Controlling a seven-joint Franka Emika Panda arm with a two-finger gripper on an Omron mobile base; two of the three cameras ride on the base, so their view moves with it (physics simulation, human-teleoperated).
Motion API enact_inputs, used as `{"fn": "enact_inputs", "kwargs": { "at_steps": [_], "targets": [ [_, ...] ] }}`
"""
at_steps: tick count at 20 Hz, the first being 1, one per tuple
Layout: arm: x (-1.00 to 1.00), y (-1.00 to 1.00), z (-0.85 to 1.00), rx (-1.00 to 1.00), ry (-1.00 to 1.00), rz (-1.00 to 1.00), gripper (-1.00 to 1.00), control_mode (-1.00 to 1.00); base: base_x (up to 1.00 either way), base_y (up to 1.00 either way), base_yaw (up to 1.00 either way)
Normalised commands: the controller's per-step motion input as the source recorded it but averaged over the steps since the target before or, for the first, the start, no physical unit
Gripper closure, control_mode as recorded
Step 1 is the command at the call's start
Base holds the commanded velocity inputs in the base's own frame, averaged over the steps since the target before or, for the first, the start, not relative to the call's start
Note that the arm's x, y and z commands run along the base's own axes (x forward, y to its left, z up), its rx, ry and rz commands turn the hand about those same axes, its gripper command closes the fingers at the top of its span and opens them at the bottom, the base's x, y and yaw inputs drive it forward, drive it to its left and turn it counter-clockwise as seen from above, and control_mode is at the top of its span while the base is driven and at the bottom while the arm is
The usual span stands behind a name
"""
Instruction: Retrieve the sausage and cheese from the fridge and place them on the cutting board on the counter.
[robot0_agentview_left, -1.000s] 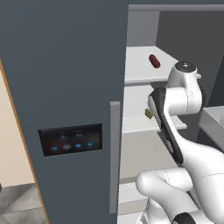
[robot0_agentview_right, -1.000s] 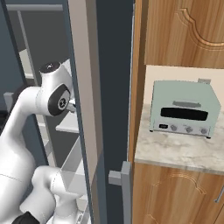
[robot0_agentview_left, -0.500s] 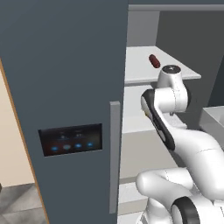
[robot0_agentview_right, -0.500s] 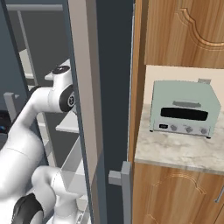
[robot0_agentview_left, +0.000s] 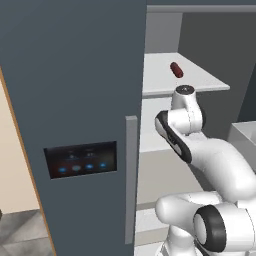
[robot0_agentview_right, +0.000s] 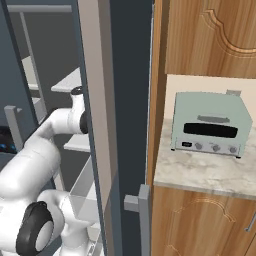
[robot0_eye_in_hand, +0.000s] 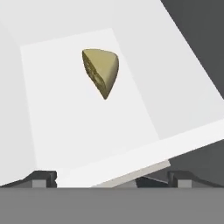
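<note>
The cheese, a small yellow-olive wedge, lies on a pale shelf inside the fridge, straight ahead of my gripper. The gripper is open and holds nothing; its dark fingertips stand wide apart, still short of the wedge. The sausage, a stubby dark red cylinder, rests on the upper shelf, above where my arm reaches in. The counter is to the right of the fridge. The cutting board is out of view.
The shut left fridge door carries a light-grey handle and a blue-lit panel. The open right door's edge stands beside my arm. A pale green toaster oven sits on the counter under wooden cabinets.
My arm has stretched further into the fridge and the hand has dropped below the upper shelf. The jaws stay wide open. The sausage has not moved.
</note>
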Motion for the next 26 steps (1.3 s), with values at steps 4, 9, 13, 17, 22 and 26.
{"fn": "enact_inputs", "kwargs": {
  "at_steps": [4,9,13,17,22,26],
  "targets": [
    [0.58,0.0,-0.16,0.0,0.0,0.0,-1.0,-1.0,0.0,0.0,0.0],
    [0.53,0.0,-0.16,0.0,0.0,0.0,-1.0,-1.0,0.0,0.0,0.0],
    [0.47,0.0,-0.29,0.0,0.0,0.0,-1.0,-1.0,0.0,0.0,0.0],
    [0.46,-0.03,-0.2,0.0,0.0,0.0,-1.0,-1.0,0.0,0.0,0.0],
    [0.38,-0.07,-0.12,0.0,0.0,0.0,-1.0,-1.0,0.0,0.0,0.0],
    [0.33,-0.12,0.0,0.0,0.01,0.0,-1.0,-1.0,0.0,0.0,0.0]
  ]
}}
